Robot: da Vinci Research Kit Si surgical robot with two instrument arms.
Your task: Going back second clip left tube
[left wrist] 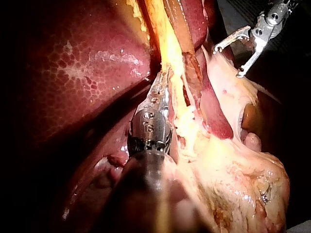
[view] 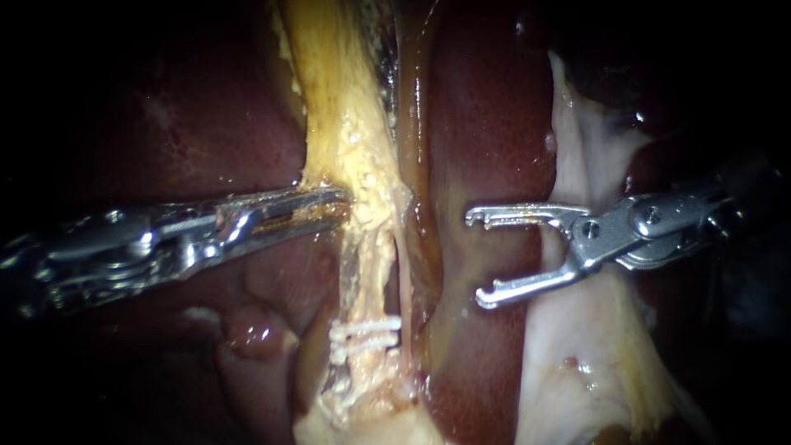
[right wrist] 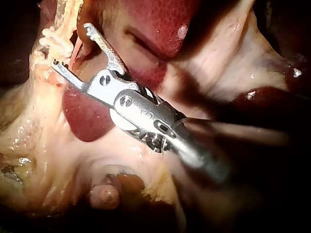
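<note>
- Jaws of the left instrument (view: pixel 336 202): together, clamped side-on onto the yellow strand (view: pixel 346 124), above the clips.
- Jaws of the right instrument (view: pixel 478 257): wide apart with nothing between them, tips facing the tube. They hang over the dark red liver (view: pixel 486 124), with pale tissue (view: pixel 593 148) behind the hinge.
- Task item, the left tube (view: pixel 356 272): it runs down from the yellow strand. Its long axis is near vertical in the endoscope view, leaning slightly. A thinner strand runs just beside it, on the right instrument's side.
- On it, the clips (view: pixel 367 330): about three white bars close together, one above the other. They lie across the tube, roughly square to its axis, with the ends nearer the right instrument tilted a little up. They sit below the left jaws and well apart from the right jaws.
- Left wrist view: left instrument (left wrist: pixel 163 77) has its tips pressed into the strand's edge. The right instrument (left wrist: pixel 227 62) shows ahead of it, open. I can't make out the clips here.
- Right wrist view: only the right instrument (right wrist: pixel 70 44) shows, jaws in a V. One tip is next to knobbly pale-yellow tissue (right wrist: pixel 51 41); I can't tell if that includes the clips.
</note>
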